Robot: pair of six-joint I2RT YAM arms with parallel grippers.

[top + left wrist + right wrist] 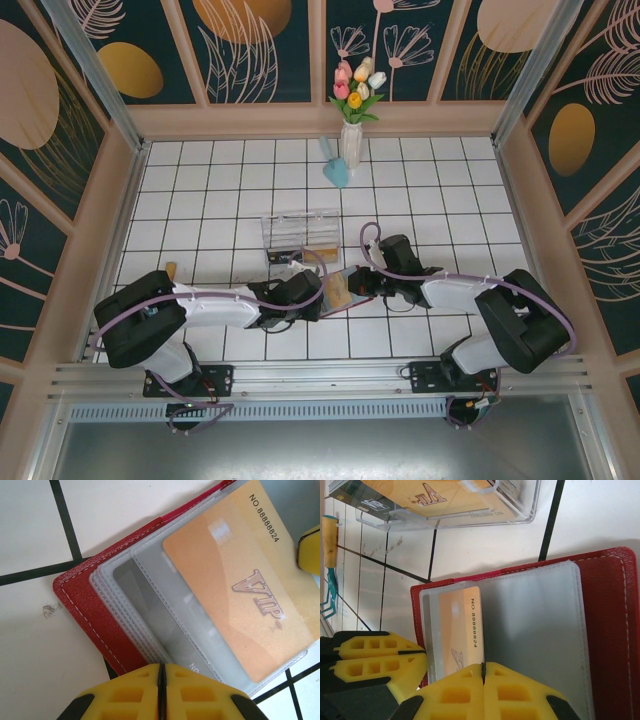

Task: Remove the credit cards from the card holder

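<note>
1. In the top view, the card holder (345,290) is found lying open on the tiled table (460,200), just below the centre of the frame, wedged between the tips of the two arms.
2. The left gripper (161,680) is seen at the bottom edge of its own wrist view. Its yellow fingers are slightly open with a small gap, over the holder's edge, where the red cover and the cloudy plastic sleeves (150,595) run in under the tips.
3. A gold card (235,580) marked VIP, with a number printed along one edge, is tucked in the top sleeve and stretches toward the upper right of that view.
4. The right gripper (483,675) is shown at the bottom centre of the right wrist view, jaws fully closed. The seam is lined up right on the card's numbered edge. Whether the card is actually pinched there can't be told.
5. A clear plastic box (300,232) is parked just up and left of the holder in the top view, not touching it. Gold cards can be made out inside it.
6. A vase (351,145) of tulips is spotted at top centre, against the back wall, right beside a blue trowel.
</note>
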